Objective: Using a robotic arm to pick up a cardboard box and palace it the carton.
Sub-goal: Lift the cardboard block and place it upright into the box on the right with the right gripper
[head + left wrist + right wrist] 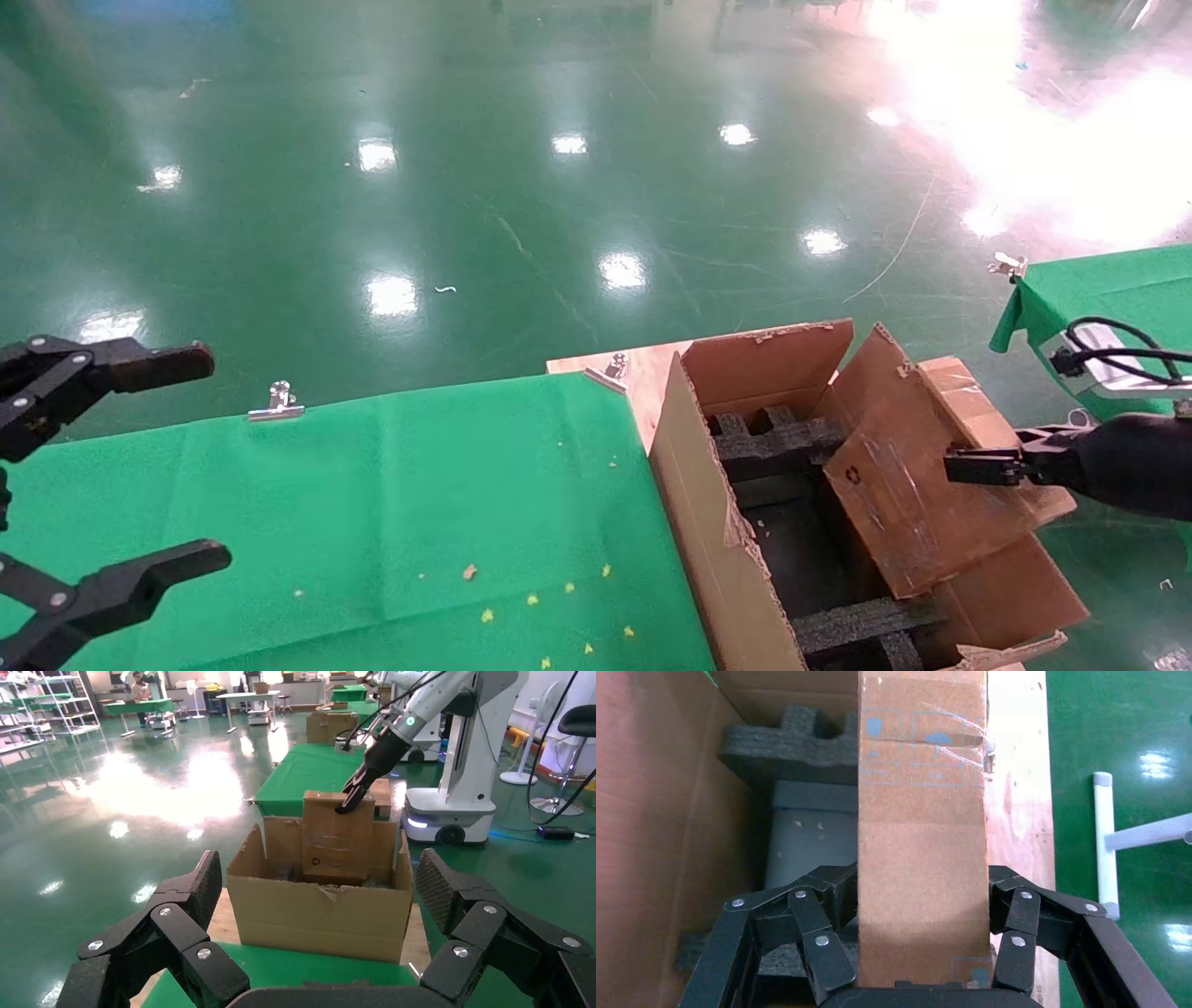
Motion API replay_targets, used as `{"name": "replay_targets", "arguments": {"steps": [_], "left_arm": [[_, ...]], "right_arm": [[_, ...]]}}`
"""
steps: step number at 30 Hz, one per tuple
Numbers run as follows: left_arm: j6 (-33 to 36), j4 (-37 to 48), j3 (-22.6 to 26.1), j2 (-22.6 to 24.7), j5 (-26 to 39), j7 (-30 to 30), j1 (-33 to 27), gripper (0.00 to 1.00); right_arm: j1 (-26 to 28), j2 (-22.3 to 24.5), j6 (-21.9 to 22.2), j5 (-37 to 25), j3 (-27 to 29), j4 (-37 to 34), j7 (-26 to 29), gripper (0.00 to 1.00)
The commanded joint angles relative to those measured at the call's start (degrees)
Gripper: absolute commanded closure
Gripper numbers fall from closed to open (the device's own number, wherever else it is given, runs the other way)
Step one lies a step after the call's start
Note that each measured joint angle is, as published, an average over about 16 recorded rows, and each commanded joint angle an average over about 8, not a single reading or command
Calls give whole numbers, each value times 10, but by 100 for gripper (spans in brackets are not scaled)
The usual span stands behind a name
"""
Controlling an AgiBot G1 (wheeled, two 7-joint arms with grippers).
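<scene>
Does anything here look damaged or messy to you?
Yes. The carton has torn, ragged flap edges, worst along its near wall. Small yellow marks in rows and a few tan crumbs are on the green cloth beside it. The cardboard box, shut in the right gripper, hangs tilted over the carton, with scuffed tape.

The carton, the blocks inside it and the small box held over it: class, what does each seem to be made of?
Carton: brown corrugated cardboard, matt, its flap edges torn.
Blocks: likely black foam, rough and dull.
Small box, held by the right gripper: plain brown cardboard with glossy clear tape.
</scene>
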Motion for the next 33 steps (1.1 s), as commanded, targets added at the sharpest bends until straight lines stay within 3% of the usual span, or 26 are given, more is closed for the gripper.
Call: {"name": "replay_targets", "arguments": {"steps": [1, 21, 33], "left_arm": [[0, 0, 0, 0, 0, 0, 0, 0], [0, 0, 0, 0, 0, 0, 0, 0], [0, 0, 0, 0, 0, 0, 0, 0]], "right_arm": [[-9, 1, 21, -11, -9, 6, 21, 100], [-52, -76, 90, -145, -53, 3, 189, 100], [-71, -100, 110, -200, -69, -1, 254, 100]]}}
